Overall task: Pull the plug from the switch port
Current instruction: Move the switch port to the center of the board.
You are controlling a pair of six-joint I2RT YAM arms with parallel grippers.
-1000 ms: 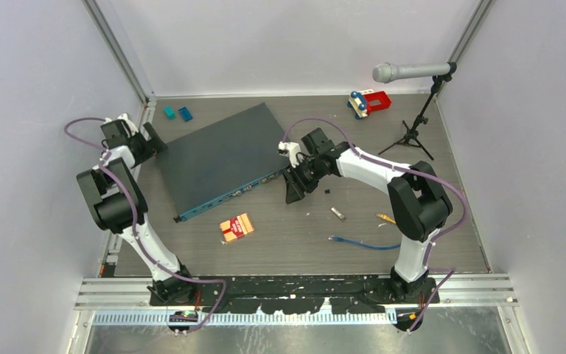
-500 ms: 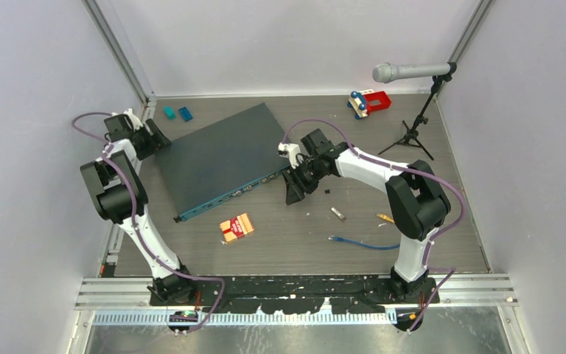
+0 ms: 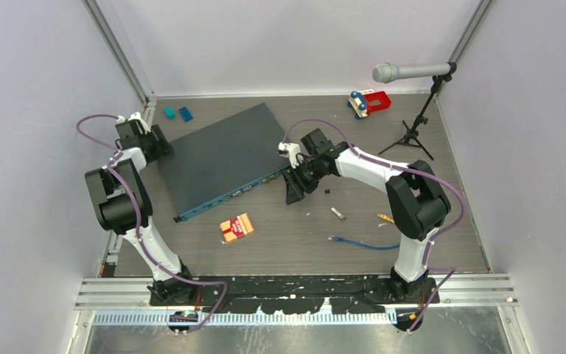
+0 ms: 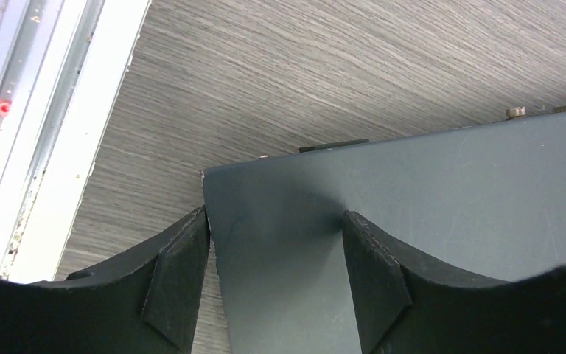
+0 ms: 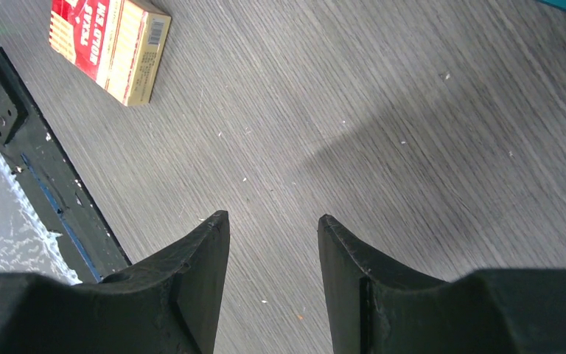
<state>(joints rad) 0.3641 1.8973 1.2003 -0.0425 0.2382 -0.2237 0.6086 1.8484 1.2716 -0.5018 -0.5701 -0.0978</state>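
Observation:
The switch is a wide dark slate box lying at an angle on the table, with its teal front edge facing near-right. My left gripper is at the switch's far left corner. In the left wrist view the switch fills the gap, with one finger outside its side edge and the other pressed on its top: my left gripper is shut on it. My right gripper hangs at the front edge's right end and stands open over bare table. The plug cannot be made out.
A blue cable lies loose on the table at the near right. A red and yellow box sits in front of the switch. A microphone on a stand, a red toy and a teal and a blue block stand at the back.
My left gripper has moved in onto the switch's far left corner and closed on it. The right arm has not moved.

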